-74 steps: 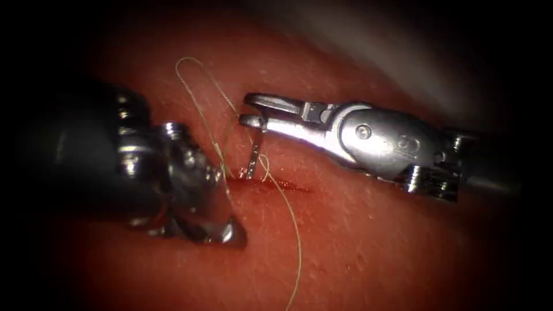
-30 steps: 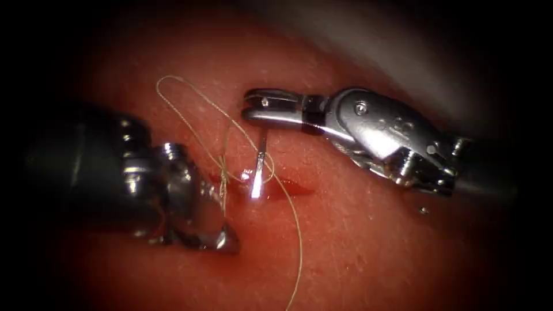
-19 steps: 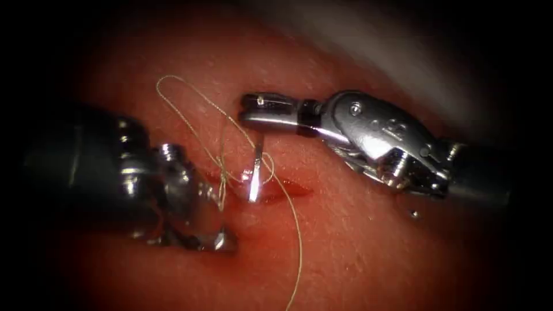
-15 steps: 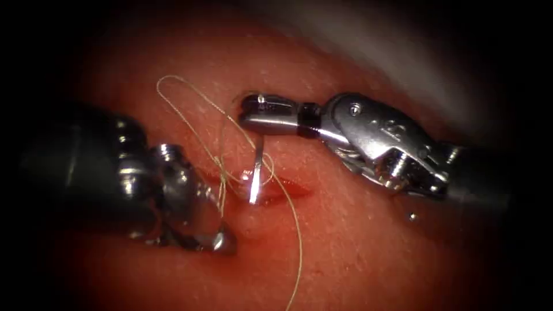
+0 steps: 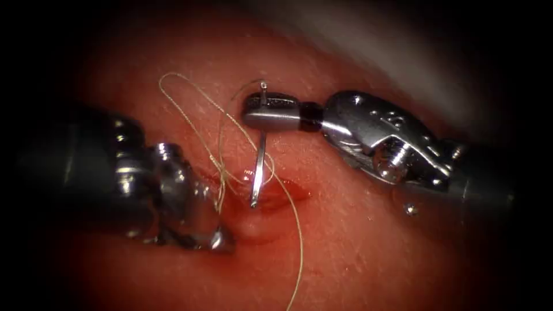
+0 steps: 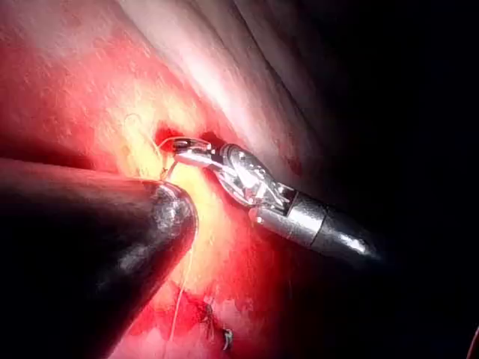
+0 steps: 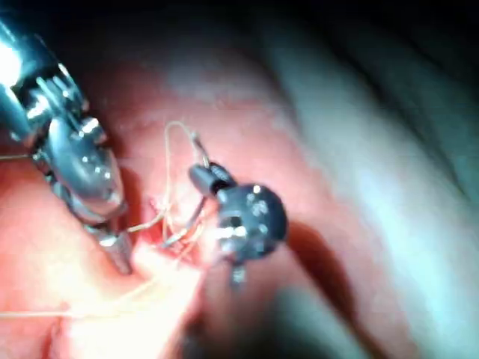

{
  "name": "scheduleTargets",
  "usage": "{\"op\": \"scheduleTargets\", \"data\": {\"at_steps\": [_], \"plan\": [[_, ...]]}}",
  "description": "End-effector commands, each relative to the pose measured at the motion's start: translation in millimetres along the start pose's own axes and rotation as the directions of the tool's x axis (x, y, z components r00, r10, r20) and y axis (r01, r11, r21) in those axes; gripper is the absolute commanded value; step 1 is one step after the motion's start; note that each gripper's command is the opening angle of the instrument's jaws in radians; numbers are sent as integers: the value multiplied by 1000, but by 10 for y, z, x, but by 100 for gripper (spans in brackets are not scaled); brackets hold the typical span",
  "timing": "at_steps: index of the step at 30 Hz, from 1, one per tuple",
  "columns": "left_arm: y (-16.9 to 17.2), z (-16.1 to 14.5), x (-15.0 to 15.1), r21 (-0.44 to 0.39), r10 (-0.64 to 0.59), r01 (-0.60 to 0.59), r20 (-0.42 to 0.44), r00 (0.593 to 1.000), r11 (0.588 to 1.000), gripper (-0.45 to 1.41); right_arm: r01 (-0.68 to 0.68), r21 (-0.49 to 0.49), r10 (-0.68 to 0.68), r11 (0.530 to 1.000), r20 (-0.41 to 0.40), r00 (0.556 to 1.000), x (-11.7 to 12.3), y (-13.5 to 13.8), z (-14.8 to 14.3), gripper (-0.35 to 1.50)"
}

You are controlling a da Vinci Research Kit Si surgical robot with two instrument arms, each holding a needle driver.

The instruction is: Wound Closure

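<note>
We see the right tool (image 5: 259,110) with its jaws closed on the needle (image 5: 258,167), gripping it near its blunt, thread-bearing end, a short stub of which stands up just above the jaws. From the jaws the needle hangs down to the cut (image 5: 276,193), and its tip sits in the red fluid (image 5: 288,189) at the cut's left end; we cannot tell whether the point has entered the tissue (image 5: 345,242). The thread (image 5: 190,109) loops out beyond the right jaws' tips, crosses itself between the two tools, and one strand trails away below the needle, over the tissue.

The left tool (image 5: 216,233) lies on the far side of the needle from the right jaws, left of the cut, its tip pressed down against the tissue. We cannot tell how its jaws stand or whether they hold anything.

In the right wrist view the right tool (image 7: 200,176) holds the needle (image 7: 196,212) close beside the left tool (image 7: 120,258).
</note>
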Motion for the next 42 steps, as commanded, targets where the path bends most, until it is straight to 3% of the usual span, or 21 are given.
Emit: {"op": "scheduleTargets", "data": {"at_steps": [1,17,28,42], "plan": [[1,7,3,-1,2,-2,0,1000,1000,-5,-27,6,27,1000,-1,1000,-2,2,7,-35],[-2,7,0,-2,0,0,1,1000,1000,-6,-209,26,209,978,19,978,-20,-15,12,-35],[-6,6,-2,-3,-7,7,1,1000,1000,-6,-359,47,357,932,52,933,-31,-29,17,-35],[-9,5,-4,-4,-10,10,1,1000,1000,-7,-433,93,420,896,131,898,-37,-48,22,-35]]}}
